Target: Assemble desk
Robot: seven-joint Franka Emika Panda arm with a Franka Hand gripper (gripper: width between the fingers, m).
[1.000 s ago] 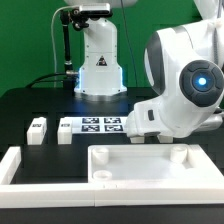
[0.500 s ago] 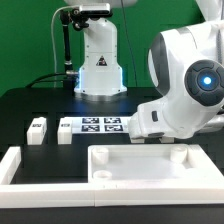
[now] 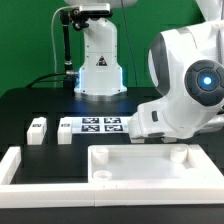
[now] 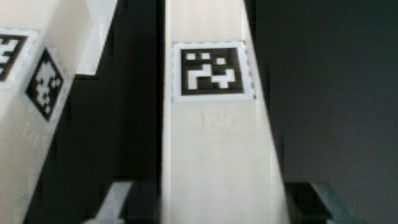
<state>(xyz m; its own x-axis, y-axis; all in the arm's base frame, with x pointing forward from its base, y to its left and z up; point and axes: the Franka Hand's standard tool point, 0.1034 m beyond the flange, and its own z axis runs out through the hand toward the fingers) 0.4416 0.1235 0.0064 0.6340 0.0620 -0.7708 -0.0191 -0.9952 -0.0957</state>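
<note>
In the wrist view a long white leg block (image 4: 217, 130) with a square tag lies lengthwise between my gripper's (image 4: 222, 205) fingers. The fingers (image 4: 118, 200) stand on either side of it, and the gripper is closed on it. Another tagged white piece (image 4: 36, 90) lies beside it. In the exterior view the rimmed tabletop panel (image 3: 100, 150) lies at the front. Two small leg blocks (image 3: 38, 130) (image 3: 65, 131) stand at the exterior view's left. The arm's body hides the gripper there.
The marker board (image 3: 98, 125) lies flat on the black table behind the tabletop. A low white border wall (image 3: 20, 165) runs along the front and the exterior view's left. A white robot base (image 3: 98, 65) stands at the back.
The arm has shifted very slightly toward the exterior view's right. The parts on the table have not moved.
</note>
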